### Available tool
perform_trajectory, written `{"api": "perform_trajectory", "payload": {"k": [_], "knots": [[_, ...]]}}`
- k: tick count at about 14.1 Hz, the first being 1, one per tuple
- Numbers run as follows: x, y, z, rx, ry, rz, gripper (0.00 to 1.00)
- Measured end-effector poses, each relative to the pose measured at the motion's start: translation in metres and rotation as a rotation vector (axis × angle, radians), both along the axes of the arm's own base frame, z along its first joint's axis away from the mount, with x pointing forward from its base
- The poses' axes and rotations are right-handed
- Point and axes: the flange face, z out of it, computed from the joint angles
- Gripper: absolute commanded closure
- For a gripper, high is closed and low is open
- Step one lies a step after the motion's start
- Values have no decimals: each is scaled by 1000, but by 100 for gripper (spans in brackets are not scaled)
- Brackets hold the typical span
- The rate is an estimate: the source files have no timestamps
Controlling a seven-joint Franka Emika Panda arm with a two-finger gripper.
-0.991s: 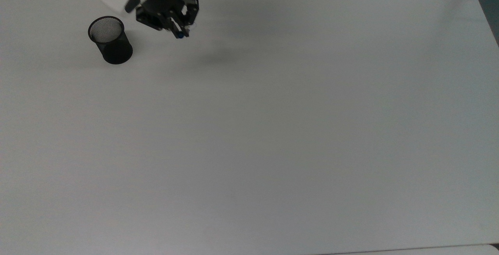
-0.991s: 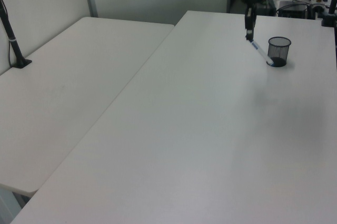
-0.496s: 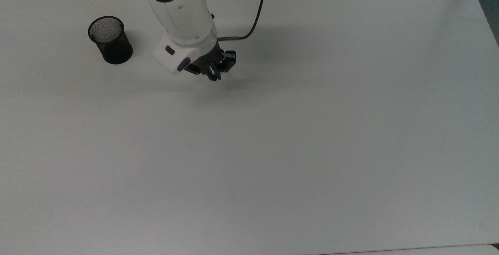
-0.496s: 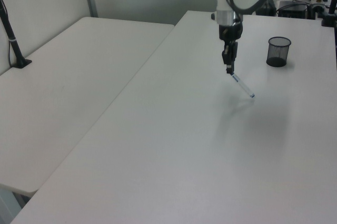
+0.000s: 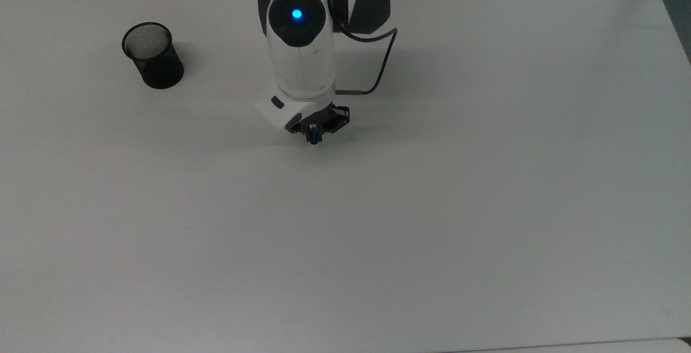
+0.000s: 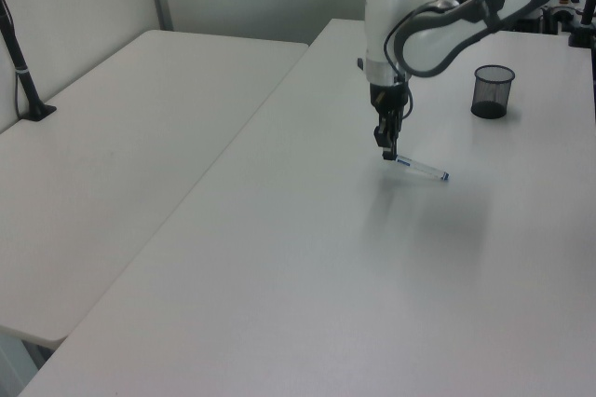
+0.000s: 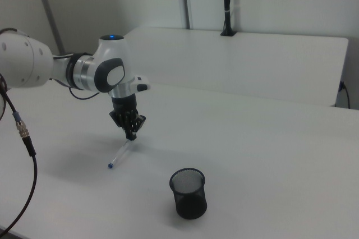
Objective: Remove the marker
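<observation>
Near to far in the right view: black mesh cup (image 7: 188,193) stands upright on the white table (image 7: 269,155), close to the near edge, open top up. Behind it, the marker (image 7: 119,155): slim white barrel, small blue tip at the low end, hanging tilted from the gripper (image 7: 131,134). Fingers pinch its upper end, pressed together on it. Low blue tip sits at or just above the table surface; contact cannot be told.

Left view: marker (image 6: 419,170) slants from the gripper (image 6: 389,156) toward the left view's right, nearly flat, white with a blue end tip and a faint blue mark on the barrel. Cup (image 6: 492,91) stands well apart, further back near the far right corner of the table (image 6: 279,257).

Top view: gripper (image 5: 313,138) points straight down over the table (image 5: 432,207), a bit above centre; blue cap end of the marker (image 5: 313,139) shows between the fingers, barrel hidden beneath. Cup (image 5: 153,56) near the top view's upper left corner, well apart from the gripper. Arm (image 5: 300,45) white, blue light on top, black cable looping beside it.

Second white table (image 7: 247,59) behind, with a black post at its far edge.
</observation>
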Motion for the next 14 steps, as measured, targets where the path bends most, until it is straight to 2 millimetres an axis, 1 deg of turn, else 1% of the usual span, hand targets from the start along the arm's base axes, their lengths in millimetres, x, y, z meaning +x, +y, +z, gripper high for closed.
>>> {"api": "perform_trajectory", "payload": {"k": [1,2,3,4,5,6,7,8,9,10,12,14], "knots": [[0,5,-6,-10,-1,0,61],[0,8,-10,-14,1,1,50],[0,8,-11,-14,1,0,36],[0,7,-10,-14,0,-2,26],[1,6,-8,-14,-4,-5,21],[2,5,-4,-13,-11,-10,11],[3,2,6,-12,-24,-16,1],[2,-1,16,-11,-31,-21,0],[0,-5,30,-10,-36,-28,0],[-2,-10,48,-10,-41,-37,0],[-10,-24,92,-8,-58,-58,0],[-20,-44,141,-6,-79,-89,0]]}}
